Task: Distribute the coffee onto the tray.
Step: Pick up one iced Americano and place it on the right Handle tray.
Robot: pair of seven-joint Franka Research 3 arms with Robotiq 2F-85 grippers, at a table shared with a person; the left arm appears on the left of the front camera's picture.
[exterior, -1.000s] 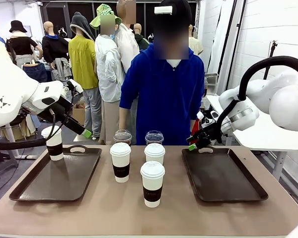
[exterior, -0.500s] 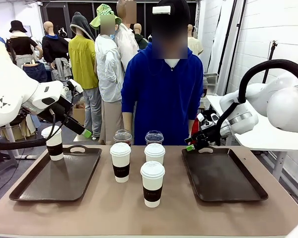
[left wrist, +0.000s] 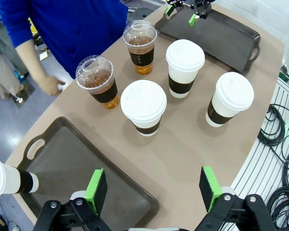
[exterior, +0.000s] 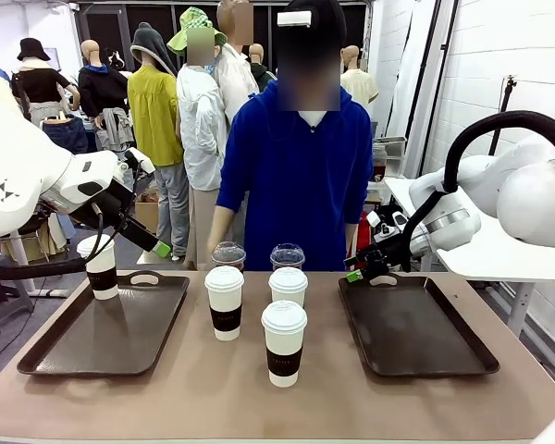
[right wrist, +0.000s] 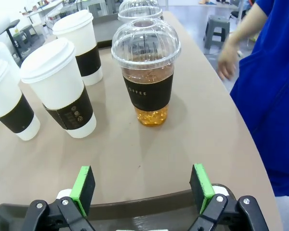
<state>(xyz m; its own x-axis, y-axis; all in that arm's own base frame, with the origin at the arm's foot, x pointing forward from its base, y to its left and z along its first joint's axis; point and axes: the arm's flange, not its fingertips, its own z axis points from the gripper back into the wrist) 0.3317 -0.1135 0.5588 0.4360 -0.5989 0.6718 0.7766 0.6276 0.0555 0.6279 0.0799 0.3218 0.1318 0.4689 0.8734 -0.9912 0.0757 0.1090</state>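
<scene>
**While the cups wait, both pincers hang open and empty**

Seen from the front, the left gripper (exterior: 159, 247) hovers over the far end of the left tray (exterior: 120, 338), showing just one green pad, so its gap is hard to read here. A lone paper cup (exterior: 99, 266) stands at that tray's far corner, with a black cable looping across it. On the tan table (exterior: 351, 398) stand three paper cups (exterior: 284, 342), white with dark sleeves. The two iced coffees (exterior: 228, 254) behind them are half hidden. The right gripper (exterior: 361, 270) sits at the far rim of the bare right tray (exterior: 416, 338), too small and dark to judge.

Over to the left wrist view, and now it's plain: the fingers (left wrist: 96, 185) are spread wide with nothing between them, above matte brown tray and tabletop. The lone paper cup is clipped by the picture's edge. A person's hand (left wrist: 50, 85) shows as a blur beside the table.

Now the right wrist view. The pads (right wrist: 201, 182) are wide apart and grip nothing, above a glossy tray rim. Straight ahead is one iced coffee, with a clear dome, brown liquid and a dark band reading COFFEE. The second dome is cut off at the top, and one paper cup is sliced by the left edge.
</scene>
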